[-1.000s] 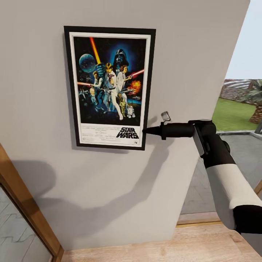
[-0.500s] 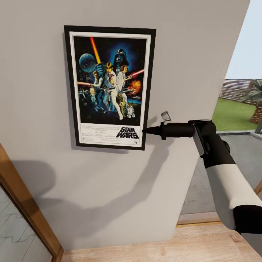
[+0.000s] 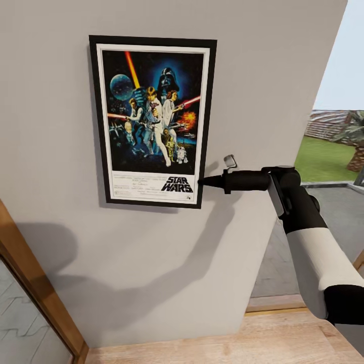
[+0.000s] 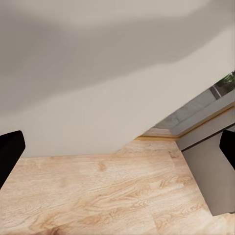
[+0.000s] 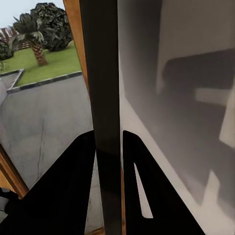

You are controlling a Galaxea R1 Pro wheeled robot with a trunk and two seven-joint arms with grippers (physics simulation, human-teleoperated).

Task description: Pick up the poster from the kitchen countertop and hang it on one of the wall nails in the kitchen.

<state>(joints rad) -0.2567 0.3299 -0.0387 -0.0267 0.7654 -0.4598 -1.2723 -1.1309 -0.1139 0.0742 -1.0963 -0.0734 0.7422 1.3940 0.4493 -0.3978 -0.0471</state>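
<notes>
The poster [image 3: 152, 120], black-framed with a white border and the "STAR WARS" logo at the bottom, hangs upright and flat against the grey wall. My right gripper [image 3: 203, 181] reaches in from the right and is shut on the frame's lower right edge. In the right wrist view the black frame edge [image 5: 100, 73] runs between the two fingers of the right gripper [image 5: 107, 144]. A stretch of grey paving seen through a wood-framed glass door or window shows at the lower left. My left gripper [image 4: 117, 147] is open, hanging over the wooden floor beside the wall.
A small metal nail [image 3: 230, 161] sticks out of the wall just right of the poster, above my right gripper. A glass door or window [image 3: 328, 151] to the right looks onto a lawn. Light wooden floor [image 3: 227, 344] runs along the wall's base.
</notes>
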